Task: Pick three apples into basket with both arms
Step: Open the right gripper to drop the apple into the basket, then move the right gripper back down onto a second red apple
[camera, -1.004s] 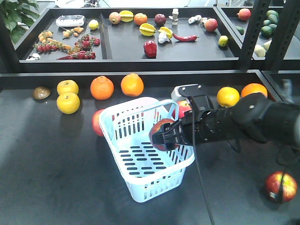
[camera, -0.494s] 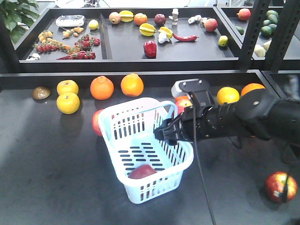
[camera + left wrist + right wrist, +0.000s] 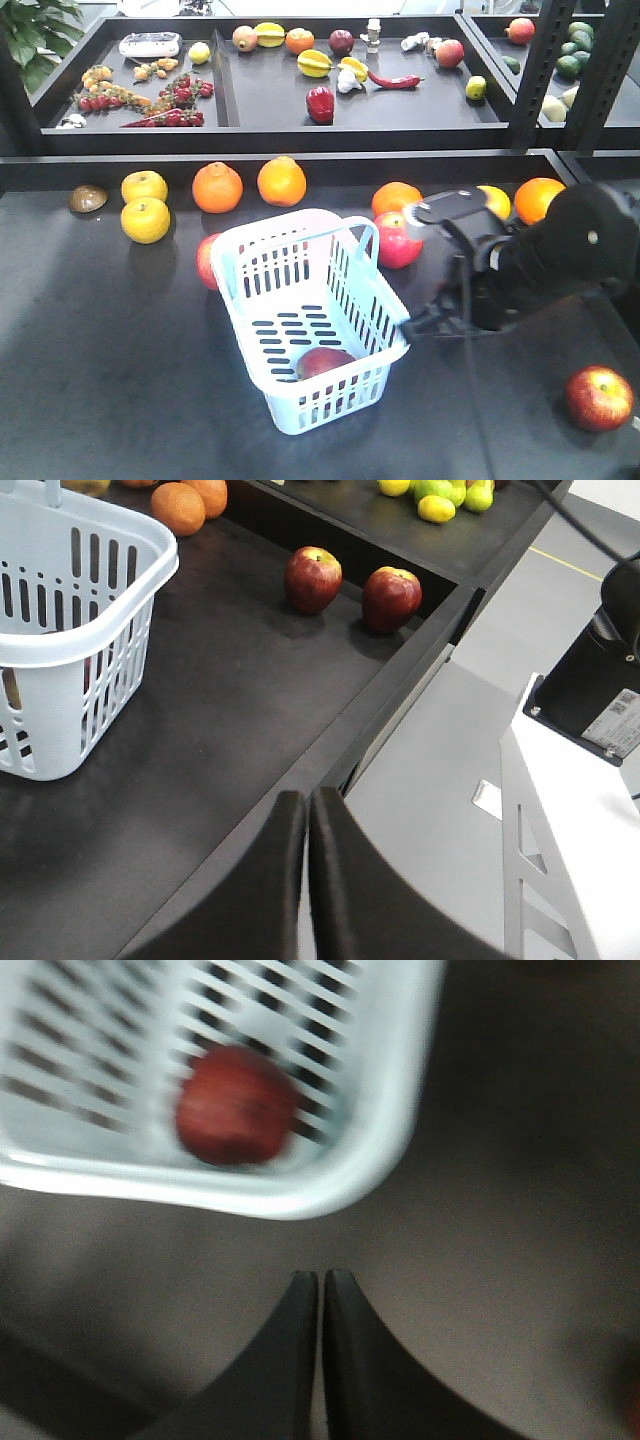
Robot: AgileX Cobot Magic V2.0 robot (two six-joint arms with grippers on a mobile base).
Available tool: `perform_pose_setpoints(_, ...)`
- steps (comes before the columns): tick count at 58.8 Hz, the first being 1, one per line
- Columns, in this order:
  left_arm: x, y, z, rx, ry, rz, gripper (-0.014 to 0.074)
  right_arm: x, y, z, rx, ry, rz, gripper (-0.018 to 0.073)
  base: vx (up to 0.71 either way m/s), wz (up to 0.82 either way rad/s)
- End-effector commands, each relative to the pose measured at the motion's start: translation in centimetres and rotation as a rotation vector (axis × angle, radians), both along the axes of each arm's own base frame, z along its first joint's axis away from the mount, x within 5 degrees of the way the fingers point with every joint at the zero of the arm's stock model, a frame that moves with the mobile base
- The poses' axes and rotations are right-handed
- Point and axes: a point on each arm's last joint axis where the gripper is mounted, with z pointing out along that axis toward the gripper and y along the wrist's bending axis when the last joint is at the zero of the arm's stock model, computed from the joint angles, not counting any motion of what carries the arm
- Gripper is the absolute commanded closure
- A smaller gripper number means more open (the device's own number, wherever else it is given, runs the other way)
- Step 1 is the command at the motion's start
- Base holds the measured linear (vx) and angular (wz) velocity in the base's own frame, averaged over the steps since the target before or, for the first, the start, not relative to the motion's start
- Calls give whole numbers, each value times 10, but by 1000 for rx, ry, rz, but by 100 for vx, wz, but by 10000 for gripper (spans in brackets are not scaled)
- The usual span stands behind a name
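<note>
Exterior front-facing: one dark red round apple [image 3: 325, 362] lies in the pale blue slotted plastic basket [image 3: 232, 300], with the right gripper [image 3: 408, 327] just outside its rim; left wrist: the left gripper [image 3: 307, 825] is closed and empty, facing two loose red apples [image 3: 313, 578]; right wrist, blurred: that gripper seems pinched together and empty.

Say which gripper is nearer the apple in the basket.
Right. The right gripper is just outside the basket rim by the apple; the left gripper is over the table edge, farther off.
</note>
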Motion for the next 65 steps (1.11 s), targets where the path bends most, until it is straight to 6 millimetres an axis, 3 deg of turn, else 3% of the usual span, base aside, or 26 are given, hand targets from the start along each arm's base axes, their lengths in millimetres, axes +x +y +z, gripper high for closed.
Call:
perform_pose_setpoints(1, 2, -1, 8, -22, -7, 7, 603, 5, -20, 21, -150, -131, -113, 564, 0, 0)
perform_pose_setpoints(10, 2, -1, 8, -22, -7, 7, 603, 13, -52, 21, -242, -135, -305, 549, 0, 0)
perform_pose_setpoints(18, 2, -1, 8, -22, -7, 7, 603, 22, -89, 21, -204, -132, -414, 462, 0, 0)
perform_pose_setpoints(28, 2, -1, 8, -22, -7, 7, 603, 29, -146, 20, -122, -91, -578, 220, 0, 0)
perform_pose_setpoints(37, 2, -1, 8, -22, -7, 7, 603, 38, -187, -3, -143, -28, -666, -36, 0, 0)
perform_pose_setpoints(46, 2, -1, 8, -22, -7, 7, 603, 48, -195, -36, -167, 70, -672, -168, 0, 0)
perform_pose_setpoints(65, 2, -1, 8, -22, -7, 7, 603, 61, -198, -89, -185, 196, -652, -143, 0, 0)
